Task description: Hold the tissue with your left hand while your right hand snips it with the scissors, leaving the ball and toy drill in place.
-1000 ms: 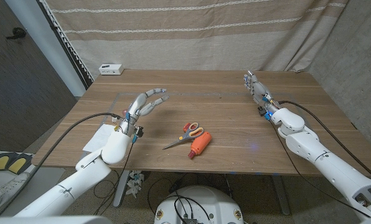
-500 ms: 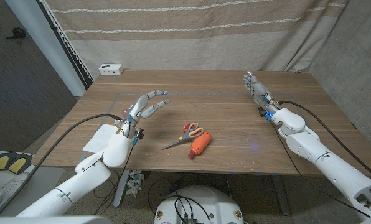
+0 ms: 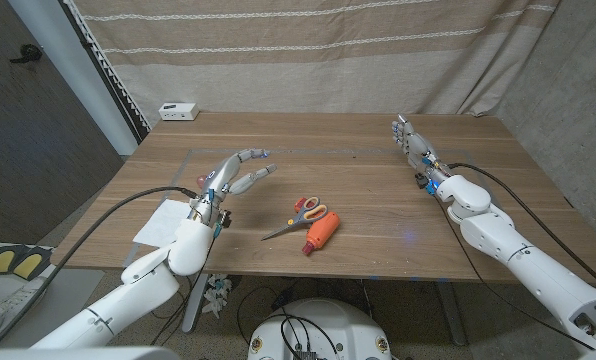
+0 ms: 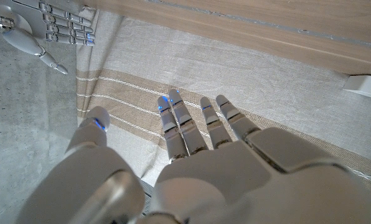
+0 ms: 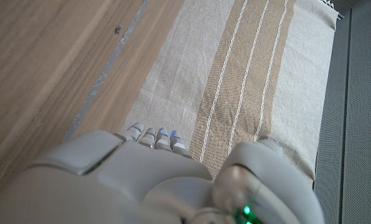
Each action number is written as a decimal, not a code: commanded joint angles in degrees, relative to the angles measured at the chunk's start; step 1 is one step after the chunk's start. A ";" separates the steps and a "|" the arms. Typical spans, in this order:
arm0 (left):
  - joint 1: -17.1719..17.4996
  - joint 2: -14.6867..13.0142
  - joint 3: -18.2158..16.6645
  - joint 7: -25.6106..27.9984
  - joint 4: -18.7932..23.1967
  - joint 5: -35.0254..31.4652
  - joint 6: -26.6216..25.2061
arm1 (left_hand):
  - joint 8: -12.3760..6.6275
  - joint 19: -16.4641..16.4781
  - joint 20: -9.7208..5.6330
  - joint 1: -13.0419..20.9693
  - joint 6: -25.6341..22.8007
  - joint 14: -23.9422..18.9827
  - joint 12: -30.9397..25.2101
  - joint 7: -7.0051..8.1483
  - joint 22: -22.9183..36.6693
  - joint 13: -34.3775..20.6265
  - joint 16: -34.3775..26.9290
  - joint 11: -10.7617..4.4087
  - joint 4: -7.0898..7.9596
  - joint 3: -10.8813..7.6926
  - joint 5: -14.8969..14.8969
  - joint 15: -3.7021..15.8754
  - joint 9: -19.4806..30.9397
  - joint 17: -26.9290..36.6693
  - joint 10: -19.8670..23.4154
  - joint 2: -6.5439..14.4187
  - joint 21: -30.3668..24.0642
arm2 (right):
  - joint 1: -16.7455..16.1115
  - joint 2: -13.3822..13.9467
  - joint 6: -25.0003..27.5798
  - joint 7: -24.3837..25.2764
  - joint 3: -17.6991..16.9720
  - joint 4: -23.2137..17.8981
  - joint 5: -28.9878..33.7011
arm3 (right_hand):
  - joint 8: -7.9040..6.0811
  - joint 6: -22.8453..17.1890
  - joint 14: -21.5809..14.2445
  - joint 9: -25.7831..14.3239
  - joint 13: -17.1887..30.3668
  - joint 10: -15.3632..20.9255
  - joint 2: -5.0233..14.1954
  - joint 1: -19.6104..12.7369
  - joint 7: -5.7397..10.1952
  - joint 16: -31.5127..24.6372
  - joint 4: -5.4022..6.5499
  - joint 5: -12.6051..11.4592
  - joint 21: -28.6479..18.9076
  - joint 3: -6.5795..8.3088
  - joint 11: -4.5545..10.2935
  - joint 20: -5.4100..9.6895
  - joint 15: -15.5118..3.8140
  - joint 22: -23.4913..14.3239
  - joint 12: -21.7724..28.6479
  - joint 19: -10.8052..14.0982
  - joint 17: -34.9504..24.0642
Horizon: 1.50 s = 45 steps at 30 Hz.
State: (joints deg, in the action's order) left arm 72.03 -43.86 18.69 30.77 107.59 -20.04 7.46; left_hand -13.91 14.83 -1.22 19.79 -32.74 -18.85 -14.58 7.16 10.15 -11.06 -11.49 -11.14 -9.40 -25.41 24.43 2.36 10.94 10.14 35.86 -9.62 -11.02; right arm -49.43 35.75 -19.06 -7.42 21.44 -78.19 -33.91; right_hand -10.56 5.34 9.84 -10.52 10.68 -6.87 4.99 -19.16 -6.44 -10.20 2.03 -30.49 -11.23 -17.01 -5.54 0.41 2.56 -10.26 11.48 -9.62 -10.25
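Two hands are seen over the wooden table (image 3: 378,160), and neither holds anything. Nearest, at the table's near-left edge, the tissue (image 3: 156,222) lies flat as a white sheet, partly covered by the left forearm; the left hand (image 3: 233,175) is raised beyond it, fingers apart and stretched toward the table's middle — away from the sheet it is meant to hold. In the left wrist view the same hand (image 4: 192,162) is shown with its fingers (image 4: 179,121) spread against the striped curtain, nothing between them. Near the middle, the scissors (image 3: 300,217) lie with their orange handles toward the far side and blades pointing to the near left, and the toy drill (image 3: 320,232) is just beside them, perhaps touching — that cannot be settled. A small pink ball can be made out just behind the left hand's palm, partly hidden by it. Farther off on the right, the right hand (image 3: 410,143) is held up on edge, fingers extended and close together, well apart from the scissors. For the step in hand, the tissue would best be reached by drawing the left hand back and down onto it, so that one free edge is left for the blades. The scissors should be lifted by the handles, straight up, so the drill is not nudged.
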 commanded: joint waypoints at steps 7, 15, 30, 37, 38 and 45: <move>2.21 -0.45 1.63 3.75 3.62 -6.33 -6.77 | 0.41 0.50 1.49 1.39 -0.16 -1.13 1.13 0.79 0.14 -0.29 -0.13 -0.36 0.07 0.24 0.46 8.86 0.10 0.23 -1.68 0.20 -0.48 | -0.26 -0.19 -0.25 -0.27 -0.11 0.33 -0.53 | -0.41 0.48 4.27 -0.24 0.09 -0.35 0.17 -0.64 -0.12 -0.17 -0.31 0.11 -0.06 0.14 0.07 -0.35 -0.09 -0.26 0.23 -1.49 -0.13; 2.54 1.71 3.54 8.90 3.99 -11.09 -11.77 | -0.16 1.69 2.82 2.19 -2.72 -3.12 0.39 0.82 0.42 -0.45 -0.58 -0.37 0.25 0.12 0.14 8.63 0.20 0.46 1.28 0.62 -1.00 | -0.22 -0.10 -0.02 -0.34 -0.16 0.28 -0.68 | -0.50 0.37 4.01 -0.24 0.09 -0.27 0.22 -0.73 -0.41 -0.30 -0.37 0.13 -0.10 0.17 -0.41 -0.37 0.36 -0.25 0.31 -1.45 -0.12; 2.99 -0.15 4.83 8.63 7.15 -14.01 -15.31 | 0.53 1.13 3.59 5.03 -1.96 -2.32 1.50 1.85 0.45 -0.53 0.11 -1.01 -0.69 -0.04 -0.08 8.00 0.24 0.45 -0.15 -0.22 -0.70 | 0.13 -0.25 0.20 -1.03 -0.04 0.83 -1.08 | -0.48 0.60 4.02 -0.24 0.08 -0.50 0.29 -0.85 -0.53 -0.32 -0.44 0.18 -0.13 0.22 -0.68 -0.43 0.75 -0.25 0.29 -1.44 -0.11; 3.73 -0.95 5.63 4.28 11.18 -15.52 -21.18 | 2.13 1.18 4.03 5.33 1.60 -2.68 3.19 2.30 0.56 -0.68 -0.01 -0.57 -0.16 1.20 -0.76 7.47 0.32 0.70 -4.48 -0.82 -0.79 | 0.01 0.05 0.44 -1.02 -0.20 0.41 -1.20 | -0.48 0.69 4.01 -0.24 0.08 -0.52 0.33 -0.91 -0.72 -0.32 -0.47 0.20 -0.15 0.24 -0.89 -0.48 0.87 -0.25 0.31 -1.41 -0.11; 3.73 -0.92 5.82 3.98 11.44 -15.68 -21.74 | 2.09 1.78 4.23 5.27 1.58 -3.61 3.31 2.37 0.58 -0.71 -0.37 -0.52 -0.10 1.46 -0.77 6.68 0.34 0.75 -5.08 -0.84 -1.03 | -0.01 -0.01 0.42 -1.09 -0.23 0.47 -1.32 | -0.48 0.69 4.02 -0.24 0.08 -0.54 0.34 -0.92 -0.74 -0.32 -0.48 0.20 -0.15 0.25 -0.90 -0.50 0.91 -0.25 0.31 -1.42 -0.11; 3.65 -0.35 6.89 4.60 12.15 -17.07 -23.91 | 1.78 5.92 3.50 5.94 1.26 -8.37 2.90 2.14 0.82 -0.89 -1.64 -0.47 -0.17 2.46 -0.71 5.99 0.45 0.89 -6.04 -0.62 -2.53 | -0.08 -0.04 0.39 -1.13 -0.24 0.50 -1.40 | -0.49 0.79 4.14 -0.24 0.07 -0.62 0.39 -1.01 -0.69 -0.29 -0.53 0.22 -0.15 0.28 -0.81 -0.58 0.94 -0.25 0.32 -1.46 -0.11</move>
State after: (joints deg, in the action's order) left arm 75.40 -44.28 24.15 36.58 117.14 -34.87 -11.66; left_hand -11.86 19.28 2.92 24.91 -31.19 -25.71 -11.20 9.53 10.82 -11.66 -12.53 -11.56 -9.54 -23.33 23.65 2.59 11.07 10.82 29.71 -10.36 -12.89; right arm -49.44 35.64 -18.78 -8.42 21.32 -77.58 -35.05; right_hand -10.82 5.65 9.84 -10.52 10.68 -7.28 5.45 -19.62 -6.75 -10.19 1.78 -30.27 -11.23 -16.76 -5.95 0.19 3.19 -10.25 11.48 -9.84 -10.26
